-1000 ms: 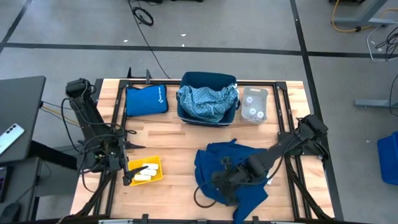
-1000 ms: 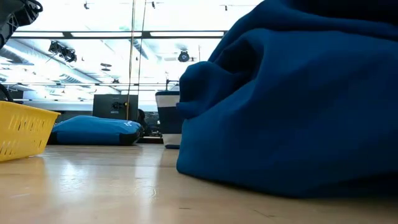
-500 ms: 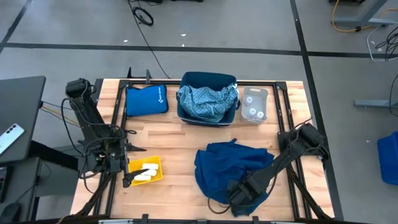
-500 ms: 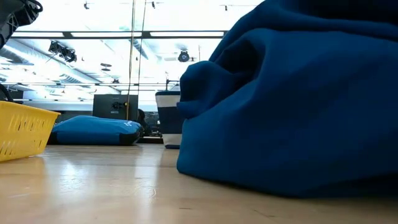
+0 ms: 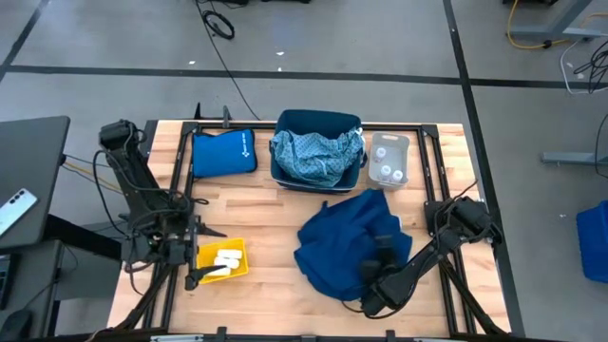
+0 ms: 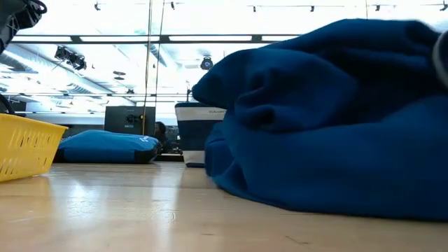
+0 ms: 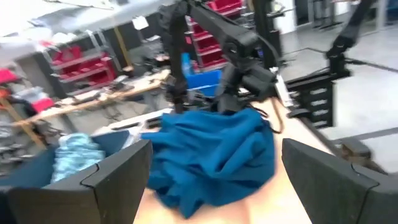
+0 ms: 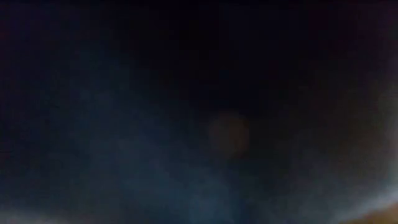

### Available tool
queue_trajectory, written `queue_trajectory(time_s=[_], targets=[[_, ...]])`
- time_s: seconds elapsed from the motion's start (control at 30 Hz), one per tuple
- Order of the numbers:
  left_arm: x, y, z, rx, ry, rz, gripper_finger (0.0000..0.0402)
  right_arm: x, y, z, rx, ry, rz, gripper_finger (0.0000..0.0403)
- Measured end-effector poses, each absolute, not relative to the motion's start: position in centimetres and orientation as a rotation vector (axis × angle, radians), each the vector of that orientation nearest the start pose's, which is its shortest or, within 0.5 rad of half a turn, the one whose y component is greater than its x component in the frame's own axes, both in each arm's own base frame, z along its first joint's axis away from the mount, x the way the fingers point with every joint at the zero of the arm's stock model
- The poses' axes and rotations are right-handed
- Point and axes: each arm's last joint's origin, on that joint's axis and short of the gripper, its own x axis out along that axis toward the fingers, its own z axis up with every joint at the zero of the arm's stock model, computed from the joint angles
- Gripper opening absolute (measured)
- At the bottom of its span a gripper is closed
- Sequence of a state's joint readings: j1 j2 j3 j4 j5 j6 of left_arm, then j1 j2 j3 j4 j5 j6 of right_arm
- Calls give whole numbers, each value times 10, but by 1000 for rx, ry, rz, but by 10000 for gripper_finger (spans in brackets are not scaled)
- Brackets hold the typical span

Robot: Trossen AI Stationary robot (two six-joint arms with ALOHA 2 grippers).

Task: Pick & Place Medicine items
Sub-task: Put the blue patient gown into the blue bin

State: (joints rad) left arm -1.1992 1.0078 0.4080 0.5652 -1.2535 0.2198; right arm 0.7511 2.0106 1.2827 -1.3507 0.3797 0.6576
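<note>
While the right gripper (image 5: 377, 302) sits clenched at the near edge of the table, pressed against the dark blue cloth (image 5: 350, 247), whether it pinches the fabric cannot be told. Beside it to the left, the left gripper (image 5: 195, 255) hangs with its fingers (image 7: 115, 180) spread wide and empty, just at the yellow tray (image 5: 237, 272), where three cream packs (image 5: 226, 261) lie. Farther back stand the blue pouch (image 5: 223, 152), a blue bin (image 5: 318, 122) stuffed with pale patterned cloth (image 5: 316, 153), and a clear tub (image 5: 389, 159) holding round whitish bottles (image 5: 386, 165).
</note>
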Motion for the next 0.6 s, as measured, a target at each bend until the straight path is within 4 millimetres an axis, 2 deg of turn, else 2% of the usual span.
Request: queue_trajectory(time_s=[0.17,0.23,0.3,0.4,0.6], targets=[[108,-166,230,202,38,-22,362,244,206,140,-998,1498,-126,0],[112,-164,229,190,44,-30,362,248,207,141,-1053,1397,-177,0],[116,-163,228,184,51,-40,362,251,206,149,-993,1312,-312,0],[120,-161,226,183,65,-40,362,257,207,172,-877,1239,-466,0],[124,-158,225,183,71,-22,362,272,232,223,-747,1074,-472,0]])
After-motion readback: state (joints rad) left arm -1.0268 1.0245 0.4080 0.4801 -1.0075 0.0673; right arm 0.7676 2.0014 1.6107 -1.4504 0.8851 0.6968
